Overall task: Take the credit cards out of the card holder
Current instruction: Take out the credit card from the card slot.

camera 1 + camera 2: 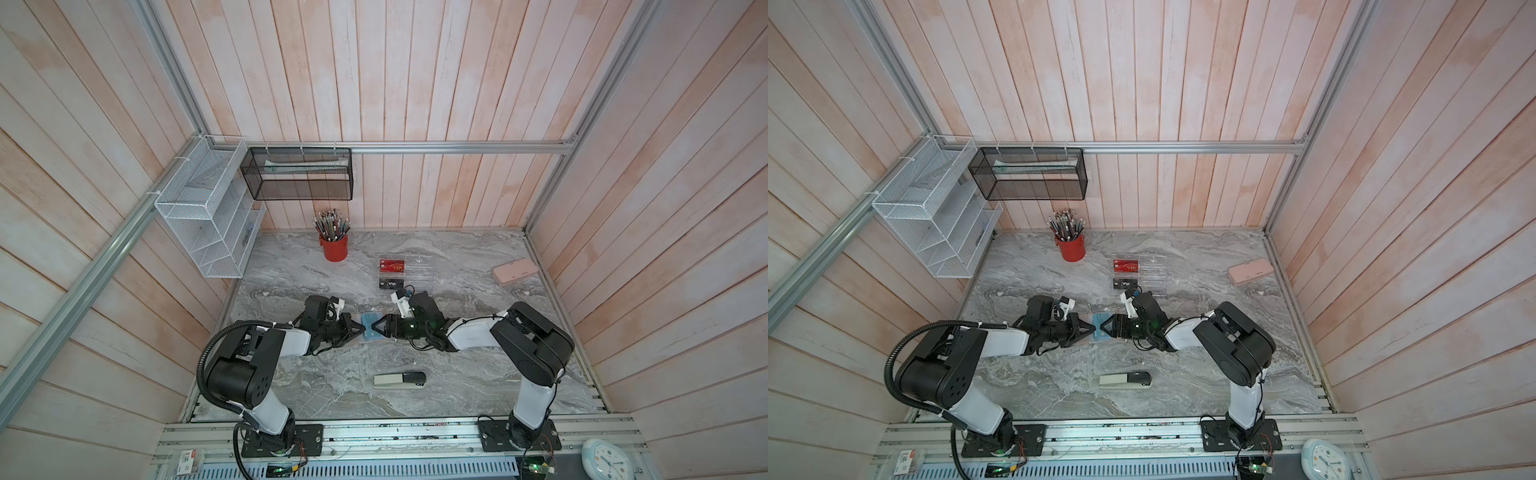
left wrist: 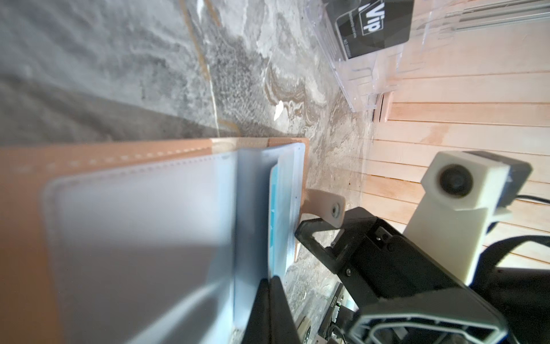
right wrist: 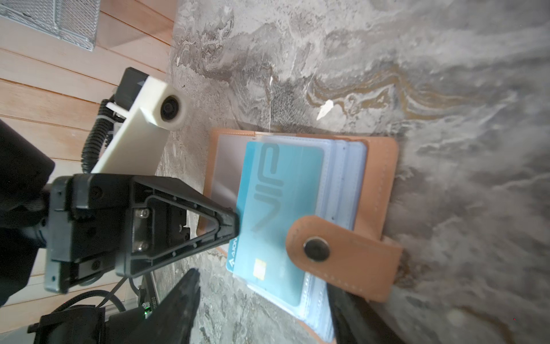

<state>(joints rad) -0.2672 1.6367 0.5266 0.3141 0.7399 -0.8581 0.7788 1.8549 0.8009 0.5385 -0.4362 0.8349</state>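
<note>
The card holder (image 3: 378, 178) lies open on the desk (image 1: 457, 374), midway between the two arms, with its clear sleeves (image 3: 339, 178) fanned out and its snap tab (image 3: 342, 253) folded across them. A teal card (image 3: 279, 193) lies on top of the sleeves; whether it sits fully inside one cannot be told.

The left hand (image 3: 235, 222) has its jaws together, and its tip meets the holder's edge beside the teal card. Whether it pinches a sleeve there is unclear. The right hand (image 1: 374, 328) faces it from the holder's opposite side with its jaws apart, straddling the tab end of the holder and gripping nothing.

Beyond the card holder, toward the back wall, a red card (image 1: 392, 266) and a black card (image 1: 392, 284) stand in a clear rack (image 1: 419, 274). On the holder's near side lies a stapler (image 1: 399, 380).
</note>
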